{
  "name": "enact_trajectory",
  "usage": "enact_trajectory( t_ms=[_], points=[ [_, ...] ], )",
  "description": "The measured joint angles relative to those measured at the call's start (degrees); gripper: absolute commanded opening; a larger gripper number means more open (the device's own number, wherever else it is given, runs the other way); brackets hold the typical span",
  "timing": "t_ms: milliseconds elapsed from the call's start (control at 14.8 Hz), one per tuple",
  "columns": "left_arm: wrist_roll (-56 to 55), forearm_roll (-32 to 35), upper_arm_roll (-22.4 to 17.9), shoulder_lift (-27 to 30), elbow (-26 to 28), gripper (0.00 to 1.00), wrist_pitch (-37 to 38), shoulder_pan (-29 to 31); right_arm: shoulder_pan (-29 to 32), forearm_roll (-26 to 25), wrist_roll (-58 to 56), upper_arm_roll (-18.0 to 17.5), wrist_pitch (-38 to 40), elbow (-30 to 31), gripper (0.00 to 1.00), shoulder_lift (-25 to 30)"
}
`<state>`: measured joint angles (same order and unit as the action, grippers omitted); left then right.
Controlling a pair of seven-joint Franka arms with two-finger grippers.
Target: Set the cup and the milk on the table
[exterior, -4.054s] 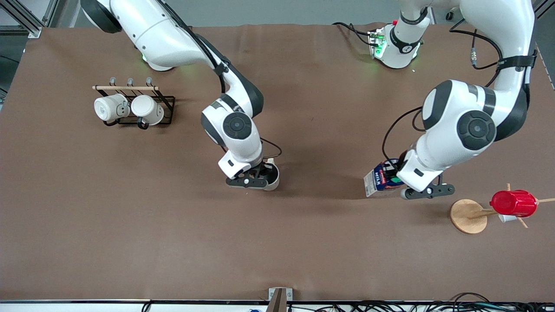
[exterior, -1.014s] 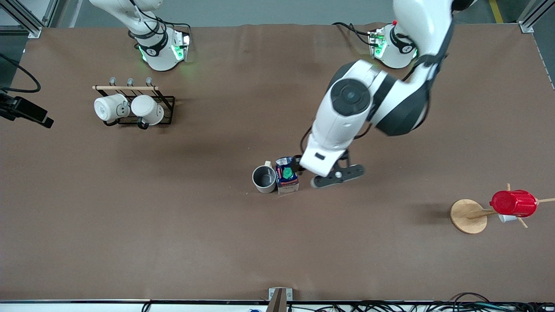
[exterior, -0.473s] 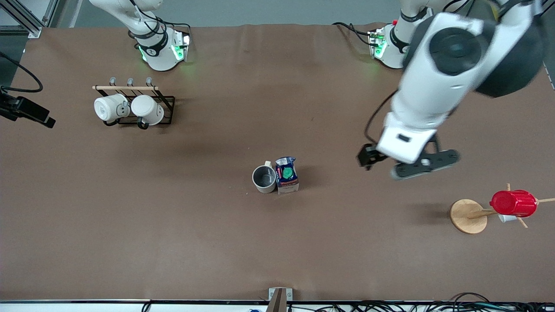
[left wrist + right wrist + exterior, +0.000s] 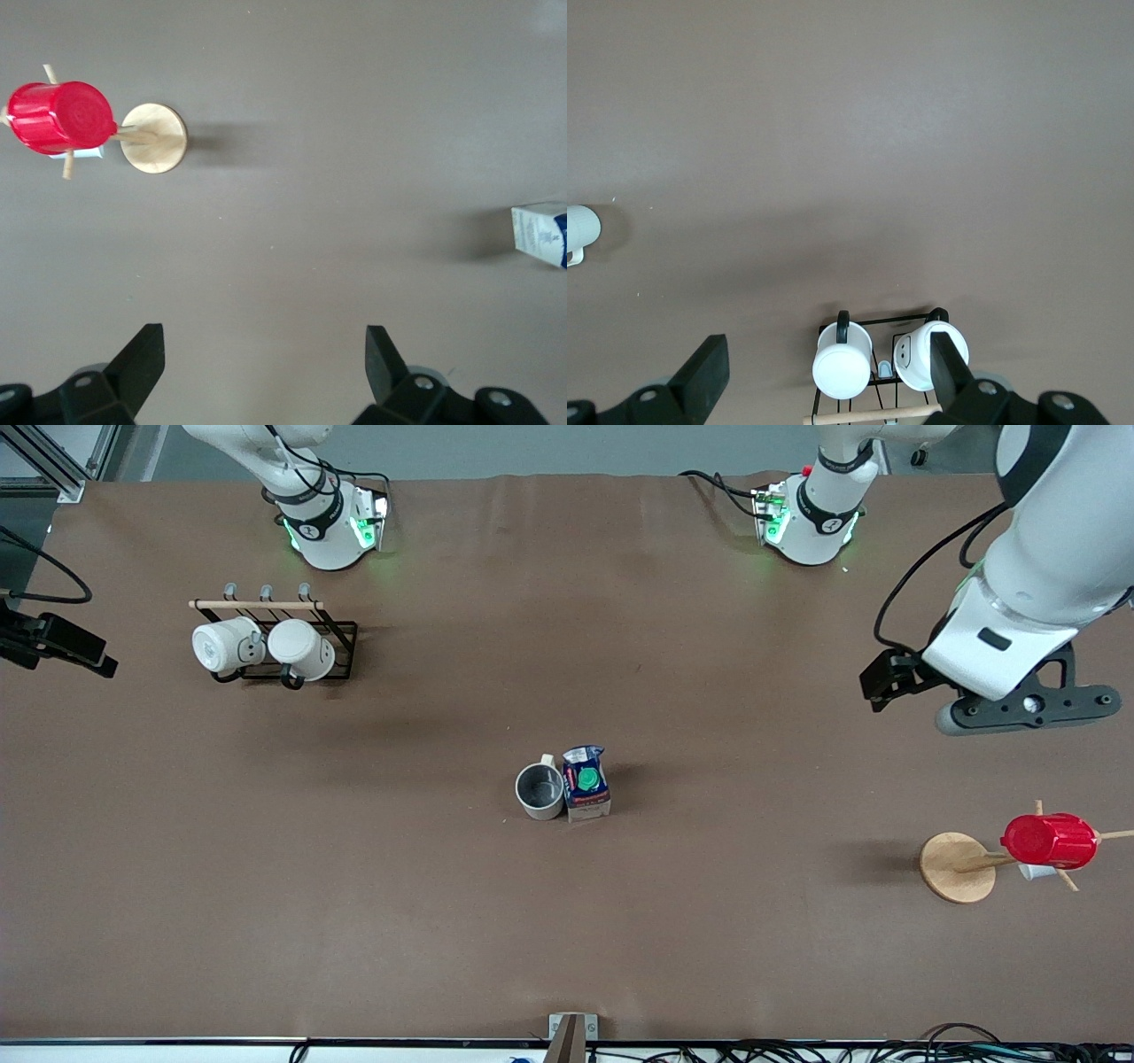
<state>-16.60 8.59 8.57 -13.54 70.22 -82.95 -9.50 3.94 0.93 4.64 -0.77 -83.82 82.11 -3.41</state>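
The cup (image 4: pixel 540 790) and milk (image 4: pixel 586 783) stood touching mid-table (image 4: pixel 567 921). The left gripper (image 4: pixel 261 376) at three o'clock and right gripper (image 4: pixel 824 381) at nine o'clock hung released. The carton looked light and crushable: grip its flat sides.

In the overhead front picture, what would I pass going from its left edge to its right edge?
Right gripper → black rack with two white mugs → cup → milk → left gripper over the table → red cup on its wooden stand.
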Motion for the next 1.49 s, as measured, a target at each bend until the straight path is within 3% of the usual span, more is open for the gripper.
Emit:
enact_trajectory(
  t_ms=[203,878,1486],
  points=[
    [3.02,-3.26,-0.19,2.95,3.53,1.0,-0.14,2.13,0.0,-0.03,-0.25,0.0,0.0,-0.01,1.0,0.0],
    [11.39,-7.16,-1.15,18.89,24.3,1.0,-5.05,6.63,0.0,-0.04,-1.14,0.01,-0.17,-0.04,1.0,0.01],
    [11.65,-7.19,1.1,20.65,26.27,1.0,-5.86,9.98,0.01,-0.04,-1.21,0.03,-0.16,-0.04,1.0,0.01]
  ],
)
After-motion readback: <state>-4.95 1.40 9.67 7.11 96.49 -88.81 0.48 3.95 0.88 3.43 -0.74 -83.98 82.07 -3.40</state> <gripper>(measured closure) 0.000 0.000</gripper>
